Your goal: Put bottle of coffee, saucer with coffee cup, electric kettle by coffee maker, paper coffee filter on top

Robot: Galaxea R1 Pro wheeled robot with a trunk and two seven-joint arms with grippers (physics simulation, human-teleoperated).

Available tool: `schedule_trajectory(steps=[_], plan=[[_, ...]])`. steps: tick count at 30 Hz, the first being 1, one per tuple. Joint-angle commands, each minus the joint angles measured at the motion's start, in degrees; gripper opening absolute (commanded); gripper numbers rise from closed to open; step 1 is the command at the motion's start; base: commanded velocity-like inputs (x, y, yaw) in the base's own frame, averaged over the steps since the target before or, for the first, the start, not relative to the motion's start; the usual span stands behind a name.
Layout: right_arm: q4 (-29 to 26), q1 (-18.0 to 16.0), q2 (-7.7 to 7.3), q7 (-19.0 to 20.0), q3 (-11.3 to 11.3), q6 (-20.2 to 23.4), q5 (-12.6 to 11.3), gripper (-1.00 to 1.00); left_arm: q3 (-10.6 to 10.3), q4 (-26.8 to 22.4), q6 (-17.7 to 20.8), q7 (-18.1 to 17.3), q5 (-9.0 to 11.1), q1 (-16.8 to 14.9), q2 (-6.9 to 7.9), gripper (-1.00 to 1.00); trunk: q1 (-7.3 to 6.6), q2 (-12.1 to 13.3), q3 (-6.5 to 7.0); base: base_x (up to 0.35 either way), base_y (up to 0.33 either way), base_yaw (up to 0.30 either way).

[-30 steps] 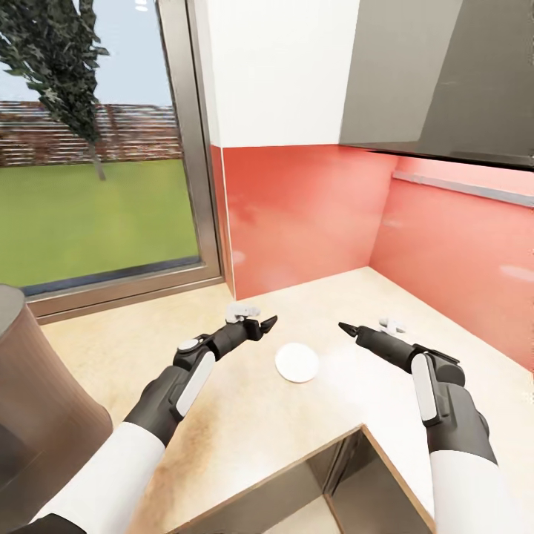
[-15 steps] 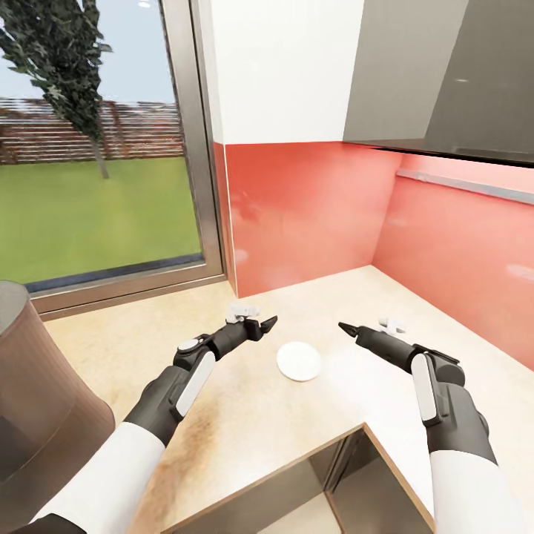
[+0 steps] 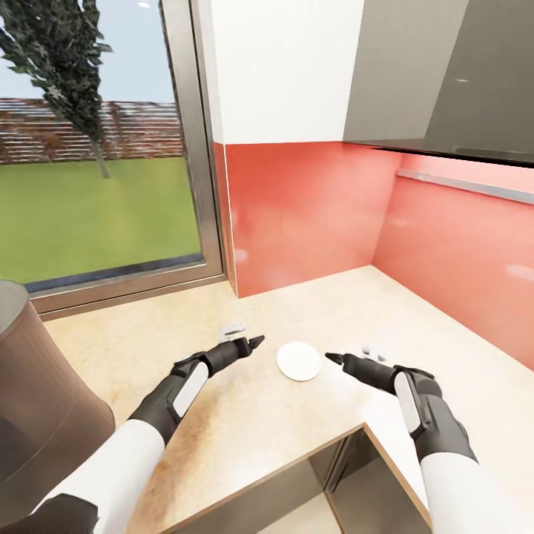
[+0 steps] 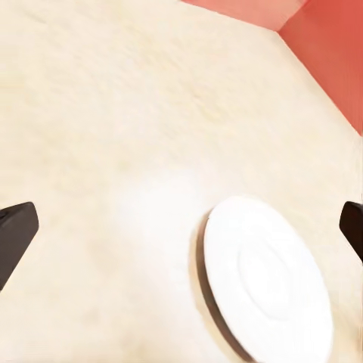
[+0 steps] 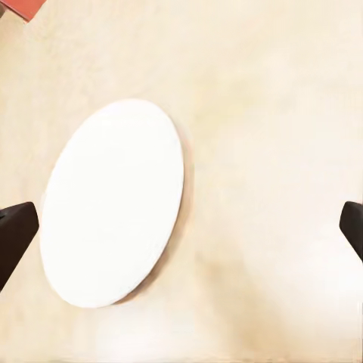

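We have both arms stretched over the beige bench (image 3: 148, 348), with the white saucer (image 3: 299, 361) lying flat on it between our two claws. Our left claw (image 3: 252, 343) hangs just beside the saucer on its left, above the surface; in its wrist view the two dark fingertips (image 4: 17, 236) stand at opposite edges of the picture, so the jaws are spread wide and grip nothing — the saucer (image 4: 266, 280) sits between them, nearer one tip. Our right claw (image 3: 334, 358) points at the saucer from the other side, close to its rim. Its wrist view shows the same thing: fingertips (image 5: 15, 231) far apart at the picture's edges, jaws spread and empty, the saucer (image 5: 113, 203) lying on the bench nearer one of them.

Behind the bench rise red wall panels (image 3: 304, 215) meeting in a corner, with a window (image 3: 96, 148) onto grass and a tree to the left. A large brown rounded object (image 3: 37, 415) stands at the left edge — we cannot tell what it is.
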Motion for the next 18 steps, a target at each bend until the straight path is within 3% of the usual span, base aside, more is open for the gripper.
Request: schedule_trajectory(steps=[1, 3, 7, 10, 12, 18], plan=[[0.6, -0.1, 0.02, -0.1, 0.8, 0.4, -0.4, 1.00, 0.1, 0.1, 0.7, 0.0, 0.9, -0.1, -0.02, 1.00, 0.03, -0.1, -0.12, 0.000, 0.000, 0.000], [1.4, -0.1, 0.07, -0.1, 2.9, 0.4, -0.4, 1.00, 0.2, 0.1, 3.1, 0.1, 1.9, -0.1, -0.05, 1.00, 0.03, -0.1, -0.12, 0.000, 0.000, 0.000], [1.8, 0.0, 0.16, 0.0, 4.3, 0.4, -0.6, 1.00, 0.2, -0.4, 6.3, 0.1, 3.5, -0.2, 0.07, 1.00, 0.03, -0.1, -0.12, 0.000, 0.000, 0.000], [1.9, 0.0, 0.21, 0.0, 4.5, 0.4, -0.6, 1.00, 0.1, -0.6, 7.0, 0.1, 4.6, -0.4, 0.31, 1.00, 0.03, -0.1, -0.12, 0.000, 0.000, 0.000], [1.9, -0.1, 0.10, 0.0, 4.5, 0.5, -0.5, 1.00, 0.1, -0.6, 7.2, 0.1, 7.0, -0.9, 0.44, 1.00, 0.03, -0.1, -0.12, 0.000, 0.000, 0.000], [3.5, 0.0, -0.03, 0.0, 4.6, 0.9, -0.3, 1.00, 0.1, -0.8, 7.2, 0.1, 9.0, -0.5, 0.34, 1.00, 0.03, -0.1, -0.12, 0.000, 0.000, 0.000]])
